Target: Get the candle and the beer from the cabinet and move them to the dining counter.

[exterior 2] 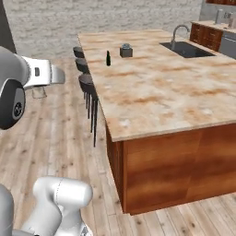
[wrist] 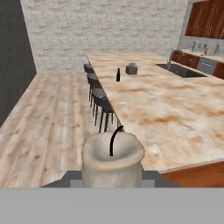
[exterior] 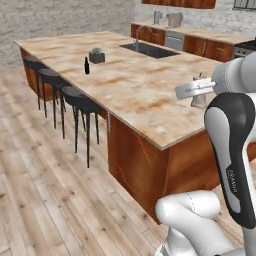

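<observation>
- While my gripper hangs over the floor short of the near end of the counter, my two fingers are closed on the candle, which sits between them with its dark wick pointing up.
- In the left base view, the candle is at about 3 o'clock, in front of the counter.
- The bottle stands upright on the counter at about 11 o'clock, well apart from the candle.
- A small grey box is just beside the bottle.
- Dark stools stand along the left side of the counter.
- The sink is at the far end.
</observation>
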Tool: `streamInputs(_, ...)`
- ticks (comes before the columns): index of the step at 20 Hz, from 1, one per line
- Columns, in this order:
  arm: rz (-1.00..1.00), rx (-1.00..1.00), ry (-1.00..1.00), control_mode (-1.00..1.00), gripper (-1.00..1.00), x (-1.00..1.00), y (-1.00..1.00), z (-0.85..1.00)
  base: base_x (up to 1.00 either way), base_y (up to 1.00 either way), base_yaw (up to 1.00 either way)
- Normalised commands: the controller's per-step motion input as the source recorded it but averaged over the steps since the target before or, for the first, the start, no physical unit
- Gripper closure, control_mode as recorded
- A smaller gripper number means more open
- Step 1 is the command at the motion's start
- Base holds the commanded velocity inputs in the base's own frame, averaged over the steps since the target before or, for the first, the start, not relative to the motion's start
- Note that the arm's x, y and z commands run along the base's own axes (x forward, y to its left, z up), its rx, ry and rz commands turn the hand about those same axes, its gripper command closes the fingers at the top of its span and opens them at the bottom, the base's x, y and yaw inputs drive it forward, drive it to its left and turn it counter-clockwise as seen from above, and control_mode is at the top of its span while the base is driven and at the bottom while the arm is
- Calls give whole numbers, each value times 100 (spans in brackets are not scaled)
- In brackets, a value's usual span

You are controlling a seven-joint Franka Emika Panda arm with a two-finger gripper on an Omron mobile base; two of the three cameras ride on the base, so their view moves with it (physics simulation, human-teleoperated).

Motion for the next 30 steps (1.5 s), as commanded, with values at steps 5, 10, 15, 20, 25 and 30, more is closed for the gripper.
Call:
streamInputs(5,0,0,0,100,100,0,0,0,48,100,-41)
streamInputs(10,0,0,0,100,100,0,0,0,77,100,-34)
streamInputs(15,0,0,0,100,100,0,0,0,82,100,-38)
streamInputs(20,0,0,0,100,100,0,0,0,68,100,-38)
streamInputs(25,0,0,0,100,100,0,0,0,68,100,-38)
streamInputs(30,0,0,0,100,100,0,0,0,50,100,-39)
